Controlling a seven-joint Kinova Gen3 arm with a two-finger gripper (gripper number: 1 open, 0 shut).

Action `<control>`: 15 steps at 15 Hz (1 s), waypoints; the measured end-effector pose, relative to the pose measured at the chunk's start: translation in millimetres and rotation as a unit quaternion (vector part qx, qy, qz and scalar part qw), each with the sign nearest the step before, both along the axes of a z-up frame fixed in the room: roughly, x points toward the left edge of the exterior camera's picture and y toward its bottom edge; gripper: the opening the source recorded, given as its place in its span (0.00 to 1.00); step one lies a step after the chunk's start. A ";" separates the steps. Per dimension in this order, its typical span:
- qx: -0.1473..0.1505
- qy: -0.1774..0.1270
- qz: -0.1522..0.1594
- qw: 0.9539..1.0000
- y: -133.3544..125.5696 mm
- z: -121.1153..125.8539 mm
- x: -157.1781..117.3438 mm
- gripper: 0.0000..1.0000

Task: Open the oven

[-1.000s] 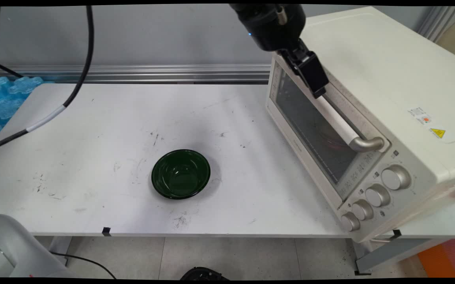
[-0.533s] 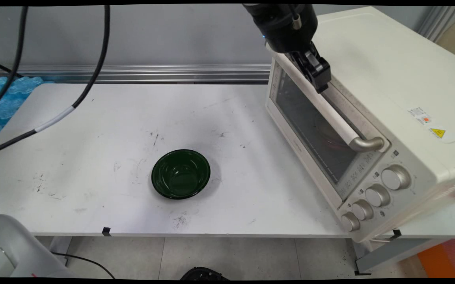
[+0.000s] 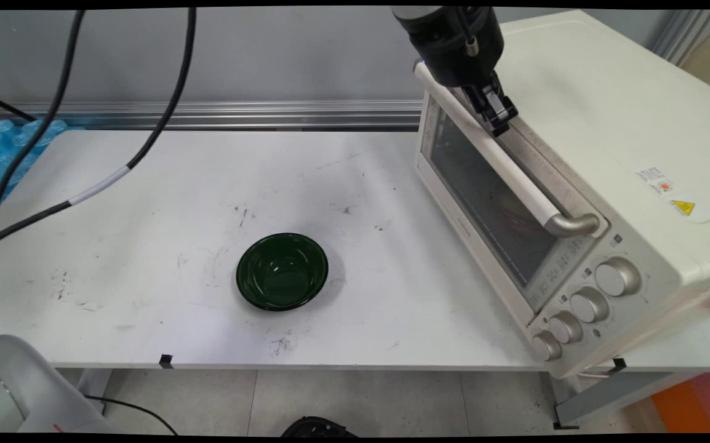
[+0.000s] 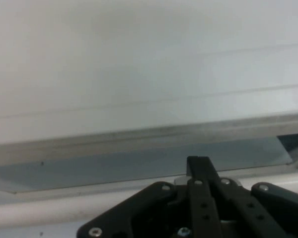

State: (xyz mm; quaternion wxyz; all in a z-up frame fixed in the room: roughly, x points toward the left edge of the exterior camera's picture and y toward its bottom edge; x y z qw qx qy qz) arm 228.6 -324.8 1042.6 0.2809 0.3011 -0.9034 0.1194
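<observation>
Gripper, fingers pressed together, has slid farther up the oven handle.

The gripper hides part of the toaster oven's door handle; the oven's far corner is cut off.

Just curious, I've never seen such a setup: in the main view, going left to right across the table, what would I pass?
Hanging black cables → green bowl → black pincer at the oven's handle → toaster oven's knobs.
</observation>
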 end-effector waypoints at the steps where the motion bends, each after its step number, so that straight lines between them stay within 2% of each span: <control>1: -0.001 -0.002 0.000 1.000 -2.6 -2.7 -0.2 0.00; 10: 0.006 -0.008 0.001 1.000 -13.2 -26.8 0.3 0.00; 15: 0.018 -0.013 0.008 1.000 -11.1 -39.8 9.3 0.00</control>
